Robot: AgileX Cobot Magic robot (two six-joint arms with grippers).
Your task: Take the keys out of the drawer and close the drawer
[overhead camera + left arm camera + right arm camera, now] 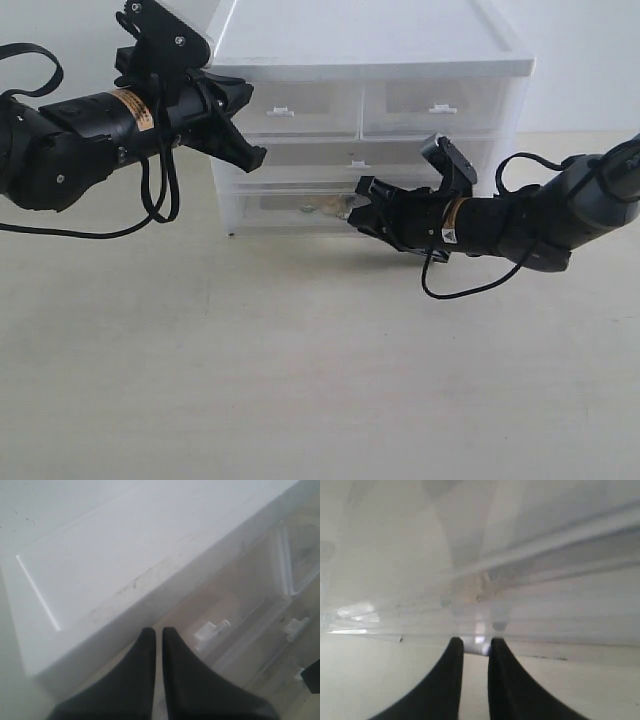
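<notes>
Right wrist view: right gripper [476, 647] pinches the drawer [270, 212] handle [479, 641], open table [300, 380] below; keys [325, 208] past the fingertips [454, 655] pretty blurry. Left gripper [158, 632] closed, empty.

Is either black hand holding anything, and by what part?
Right hand pinches the lowest drawer by its small white tab; left hand holds nothing.

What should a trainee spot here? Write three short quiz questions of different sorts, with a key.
1. True or false: the gold-coloured bunch of keys lies on the beige table.
2. Which tier of the white plastic three-tier drawer unit do the right arm's black fingers meet? A top, B middle, C lowest.
3. What sits between those fingers?
Key: 1 false, inside the translucent lowest drawer; 2 C; 3 its small white tab handle.
</notes>
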